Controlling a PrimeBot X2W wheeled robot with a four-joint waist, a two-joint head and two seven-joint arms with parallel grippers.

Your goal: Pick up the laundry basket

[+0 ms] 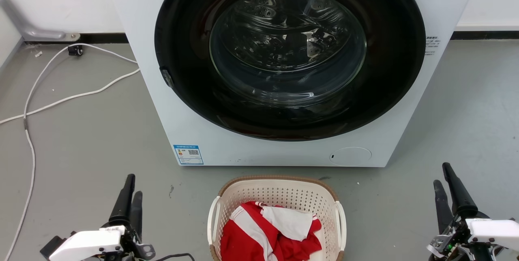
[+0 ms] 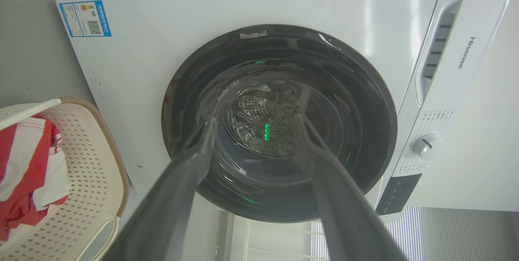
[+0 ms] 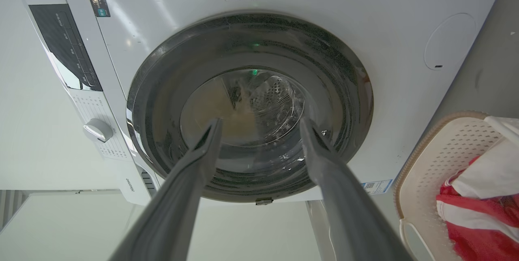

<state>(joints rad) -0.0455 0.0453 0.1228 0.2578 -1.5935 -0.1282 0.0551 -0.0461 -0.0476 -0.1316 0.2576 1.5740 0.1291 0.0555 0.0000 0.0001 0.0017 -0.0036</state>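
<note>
The laundry basket sits on the grey floor just in front of the washing machine, between my two arms, with red and white cloth heaped inside. My left claw and right claw hang well apart from it on either side, each with fingers spread and gripping nothing.

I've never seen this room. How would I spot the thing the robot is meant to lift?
Find the big white washing machine with its round dark door. On the grey floor right in front of it sits the laundry basket. It is the cream perforated tub with a brown rim and white side handles, holding red-and-white cloth.
</note>
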